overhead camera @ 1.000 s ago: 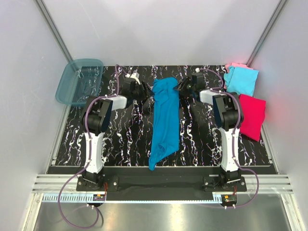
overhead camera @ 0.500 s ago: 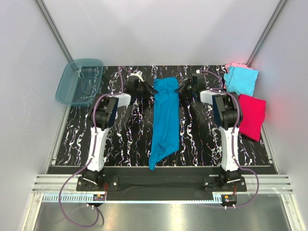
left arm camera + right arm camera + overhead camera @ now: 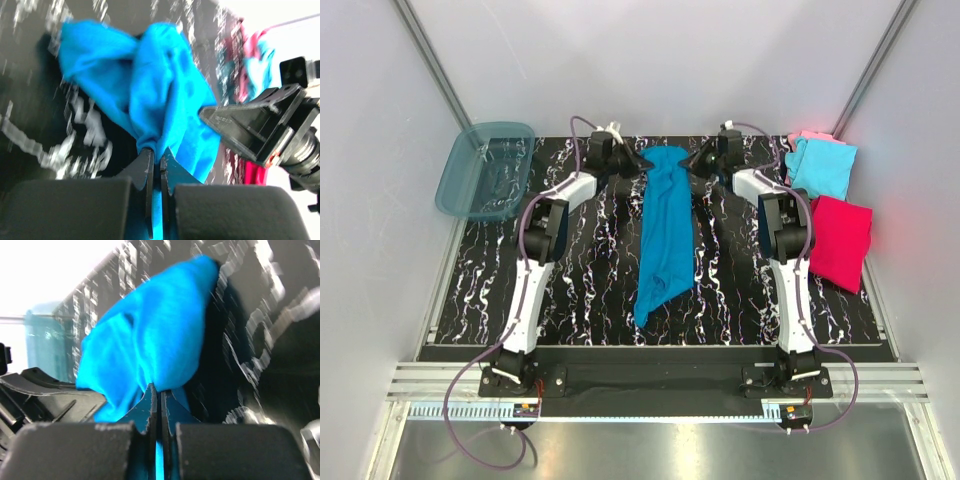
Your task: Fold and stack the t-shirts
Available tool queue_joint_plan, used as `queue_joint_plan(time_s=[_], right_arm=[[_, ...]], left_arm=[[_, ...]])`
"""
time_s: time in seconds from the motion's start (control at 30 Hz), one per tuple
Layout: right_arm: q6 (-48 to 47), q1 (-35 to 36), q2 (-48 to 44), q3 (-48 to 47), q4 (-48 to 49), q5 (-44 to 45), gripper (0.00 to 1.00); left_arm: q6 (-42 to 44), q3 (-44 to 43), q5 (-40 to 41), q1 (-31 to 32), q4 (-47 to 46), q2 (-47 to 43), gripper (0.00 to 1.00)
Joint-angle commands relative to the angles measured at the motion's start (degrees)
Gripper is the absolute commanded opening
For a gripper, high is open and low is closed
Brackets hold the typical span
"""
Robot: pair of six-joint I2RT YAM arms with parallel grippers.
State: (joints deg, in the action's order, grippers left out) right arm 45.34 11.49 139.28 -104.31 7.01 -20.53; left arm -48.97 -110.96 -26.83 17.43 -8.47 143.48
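Observation:
A long teal-blue t-shirt point(image 3: 665, 230) lies bunched in a narrow strip down the middle of the black marbled table point(image 3: 580, 290). My left gripper point(image 3: 638, 165) is shut on the shirt's far left corner; in the left wrist view blue cloth point(image 3: 160, 95) is pinched between the closed jaws point(image 3: 156, 152). My right gripper point(image 3: 692, 165) is shut on the far right corner, with cloth point(image 3: 155, 340) bulging out of the closed jaws point(image 3: 159, 389). The two grippers face each other closely across the shirt's top end.
A translucent teal tub point(image 3: 485, 170) sits at the far left table edge. At the far right lie a light cyan shirt point(image 3: 820, 168) over a pale pink one point(image 3: 810, 136), and a magenta-red shirt point(image 3: 842, 240) just in front of them.
Both grippers have closed on the shirt's far end and moved toward the back of the table, pulling the shirt along; its near tip has slid away from the front edge.

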Motion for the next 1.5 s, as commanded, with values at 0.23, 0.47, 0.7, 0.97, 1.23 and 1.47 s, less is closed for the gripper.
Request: queue_joint_plan(time_s=[0.23,0.47,0.7,0.97,1.23,1.47], right_arm=[[3.1,-2.5,12.4,-20.5,-8.8,-4.3,0.14],[1.7,-2.4,3.4,-11.5,-7.5,1.2,0.4],[1.6,-2.0,-17.9,0.4,-6.7,3.5,0.43],[0.0,6.7,-43.9,32.7,-12.6,9.4,0.47],[3.4,19.7,-67.2,66.0,-10.3,13.6,0.47],[5.6,24.5,-75.9,77.3,-10.1,18.3,0.46]], left_arm=[[-5.6,-17.7,-3.8,-3.2,5.0,10.0,0.43],[-4.4,3.8,-1.4,-4.4,-4.5,-4.5,0.7],[-1.6,24.8,2.6,-3.6,-8.3,-26.1,0.69],[6.0,54.9,11.9,7.2,-8.1,-56.4,0.68],[5.4,82.7,35.7,24.6,-7.6,-80.5,0.68],[-0.7,97.0,54.3,38.9,-3.2,-94.6,0.67]])
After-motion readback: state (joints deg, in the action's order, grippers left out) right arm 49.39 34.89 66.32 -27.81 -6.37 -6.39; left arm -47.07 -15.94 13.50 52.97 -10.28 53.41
